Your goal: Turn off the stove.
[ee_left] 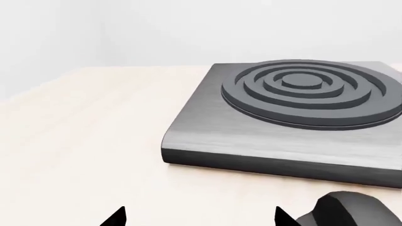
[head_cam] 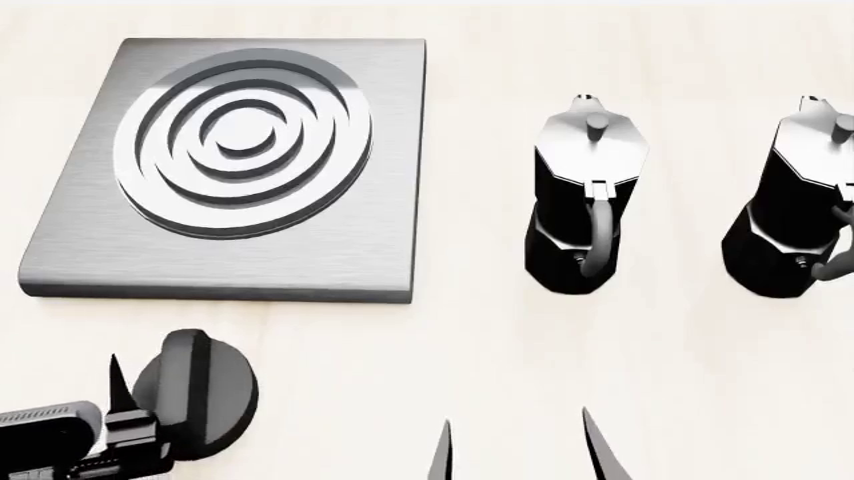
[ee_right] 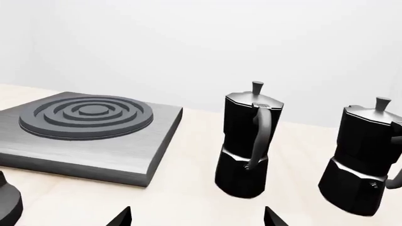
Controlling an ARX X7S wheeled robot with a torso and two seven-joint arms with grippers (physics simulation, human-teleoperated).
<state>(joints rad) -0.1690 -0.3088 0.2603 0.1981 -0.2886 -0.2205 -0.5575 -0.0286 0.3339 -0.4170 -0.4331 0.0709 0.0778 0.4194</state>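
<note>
Pale table [head_cam: 534, 360]: stove [head_cam: 240, 260] far left, its knob [head_cam: 200, 390] near it; left tool [head_cam: 134, 400] wide beside knob, approaching; next, close and twist; right tool [head_cam: 514, 445] wide, idle.

Brushed-grey stove [head_cam: 360, 200], black knob [head_cam: 200, 390], black silver-lidded moka pots [head_cam: 587, 210]

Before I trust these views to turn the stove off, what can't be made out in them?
- Knob: no on/off mark readable; head view, left gripper overlaps it; both wrist views cut it off.
- Left gripper's contact with the knob: unclear.
- Right gripper: only fingertips show.
- Right moka pot: cut by the head view's edge.
- Burner: no heat cue.
</note>
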